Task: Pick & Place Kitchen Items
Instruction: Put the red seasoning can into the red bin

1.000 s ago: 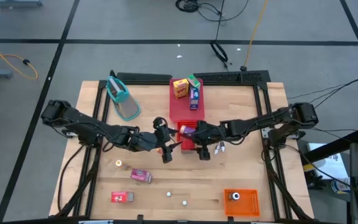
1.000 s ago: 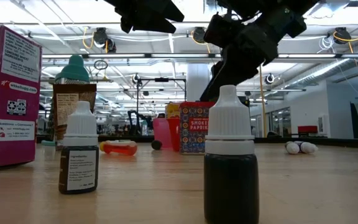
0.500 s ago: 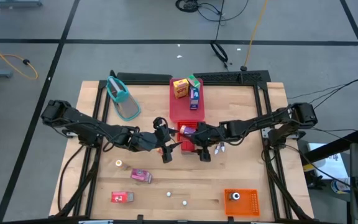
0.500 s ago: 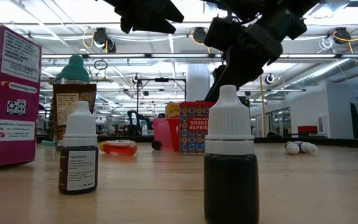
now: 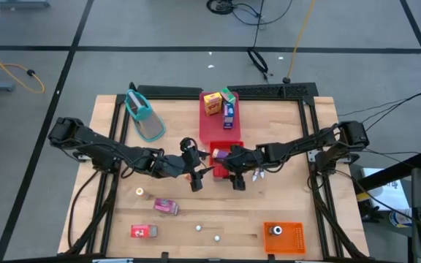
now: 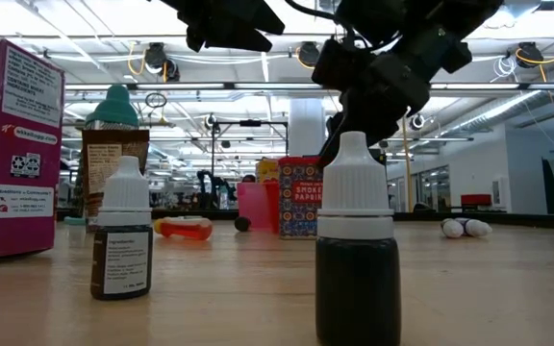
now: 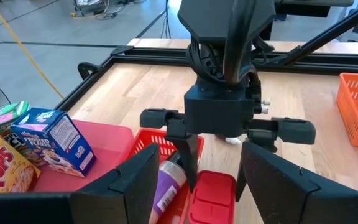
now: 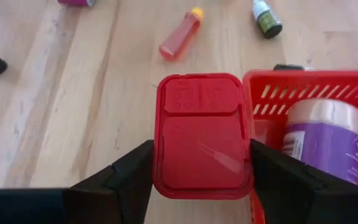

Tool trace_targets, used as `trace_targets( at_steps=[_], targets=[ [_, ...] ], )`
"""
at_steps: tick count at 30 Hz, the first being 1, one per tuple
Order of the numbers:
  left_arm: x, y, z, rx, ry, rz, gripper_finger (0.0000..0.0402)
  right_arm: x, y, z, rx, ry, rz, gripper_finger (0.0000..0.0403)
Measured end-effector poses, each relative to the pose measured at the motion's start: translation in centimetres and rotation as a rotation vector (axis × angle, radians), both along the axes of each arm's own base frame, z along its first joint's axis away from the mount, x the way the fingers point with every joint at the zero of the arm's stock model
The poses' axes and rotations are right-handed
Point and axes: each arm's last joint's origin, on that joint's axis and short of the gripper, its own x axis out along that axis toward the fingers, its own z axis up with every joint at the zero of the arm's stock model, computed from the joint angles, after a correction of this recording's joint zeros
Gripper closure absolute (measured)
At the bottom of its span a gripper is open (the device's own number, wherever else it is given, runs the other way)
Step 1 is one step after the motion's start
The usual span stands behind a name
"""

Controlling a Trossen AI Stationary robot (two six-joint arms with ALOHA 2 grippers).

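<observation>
I see the right gripper [image 8: 202, 180] with fingers apart, flanking the red container [image 8: 202, 135]. Just beside one finger sits the red basket [image 8: 303, 93] with a purple-labelled jar [image 8: 324, 134]. Left gripper [image 7: 194, 180] open, facing it; orange bottle [image 8: 180, 34] lies beyond.

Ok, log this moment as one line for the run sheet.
right gripper: fingers either side of red tin, grip unclear | left gripper: open, hovering opposite | red basket: holds purple bottle

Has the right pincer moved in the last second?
Yes. The right pincer shifted slightly downward, now straddling the red tin.
</observation>
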Motion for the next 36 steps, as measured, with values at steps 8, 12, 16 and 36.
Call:
trace_targets(
  at_steps=[8,12,16,36],
  targets=[
    [0.0,0.0,-0.1,0.001,0.010,0.001,0.0174,-0.1,0.0,0.1,0.011,0.001,0.011,0.0187],
    [0.0,0.0,-0.1,0.001,0.011,0.001,0.0174,-0.1,0.0,0.9,0.011,-0.023,0.012,0.0187],
    [-0.1,0.0,-0.1,0.000,0.012,0.001,0.0174,-0.5,-0.2,2.6,0.012,-0.082,0.012,0.0187],
    [-0.1,0.0,-0.1,-0.005,0.011,0.004,0.0174,-4.1,-2.9,7.3,-0.182,-0.114,-0.202,0.0187]
  ],
)
